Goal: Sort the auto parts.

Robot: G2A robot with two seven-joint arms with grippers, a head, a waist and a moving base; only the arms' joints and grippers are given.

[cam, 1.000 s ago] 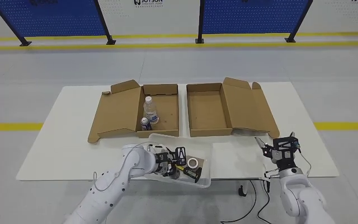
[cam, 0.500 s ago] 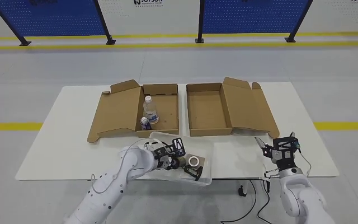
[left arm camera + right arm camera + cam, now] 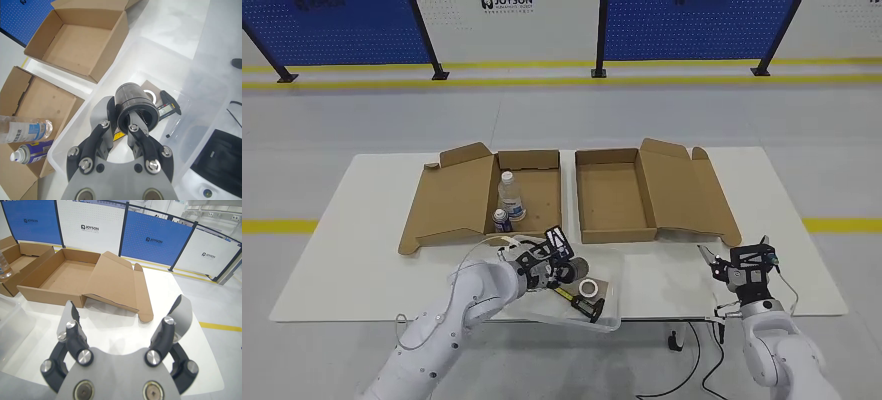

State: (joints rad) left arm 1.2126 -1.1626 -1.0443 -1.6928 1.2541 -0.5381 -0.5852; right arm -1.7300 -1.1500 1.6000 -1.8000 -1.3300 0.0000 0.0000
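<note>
Left box (image 3: 537, 205) & right box (image 3: 614, 200), open tops, low walls, side by side behind plastic bin (image 3: 610, 322). Water bottle (image 3: 510, 192) & spray can (image 3: 501, 220) fill left box's left side; in the bin, caliper (image 3: 589, 308) & tape ring (image 3: 588, 289) lie near left gripper (image 3: 123, 113) holding a bearing (image 3: 132, 96)

White desk (image 3: 352, 240) carries two open cardboard boxes side by side at the middle, the left box (image 3: 452, 205) and the right box (image 3: 614, 200), flaps spread outward flat on the desk. Clear plastic bin (image 3: 604, 262) sits at the near edge, just in front of both boxes.
</note>
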